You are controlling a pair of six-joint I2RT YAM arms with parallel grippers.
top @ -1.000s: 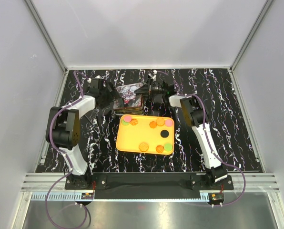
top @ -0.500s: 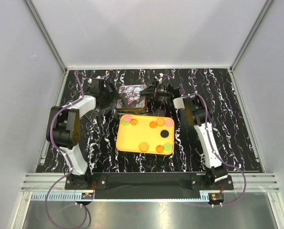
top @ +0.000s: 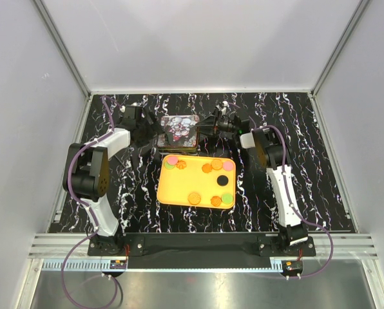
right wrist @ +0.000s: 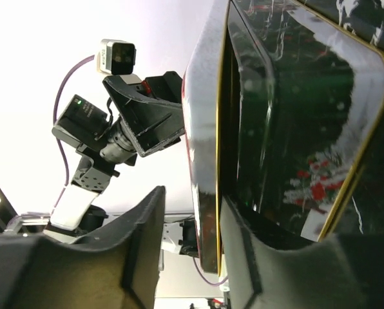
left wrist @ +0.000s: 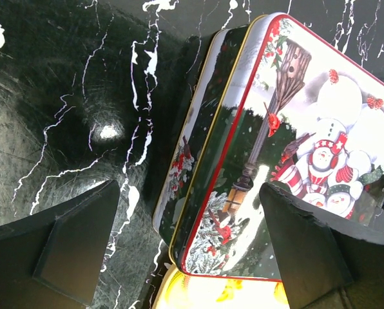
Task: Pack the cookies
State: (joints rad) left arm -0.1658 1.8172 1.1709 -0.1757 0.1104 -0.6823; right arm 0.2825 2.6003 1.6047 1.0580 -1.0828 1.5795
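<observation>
Several cookies [top: 194,197], orange, pink, green and one black [top: 222,180], lie on a yellow tray [top: 179,187]. Behind it stands a Christmas tin [top: 179,131] with its snowman lid [left wrist: 308,148] lying flat on it. My left gripper [top: 152,132] is open at the tin's left end; in the left wrist view its fingers [left wrist: 69,251] straddle the tin's near corner [left wrist: 189,257] without touching. My right gripper [top: 209,129] is open at the tin's right end, with the lid's rim [right wrist: 201,193] between its fingers [right wrist: 140,257].
The tray's rim also shows in the left wrist view [left wrist: 224,293], right against the tin. Grey walls enclose the black marbled table [top: 308,167]. The left arm's wrist camera [right wrist: 118,56] shows across the tin.
The lid was tilted up over the tin and now lies flat on it. My right gripper has drawn back to the right. The left arm has barely moved.
</observation>
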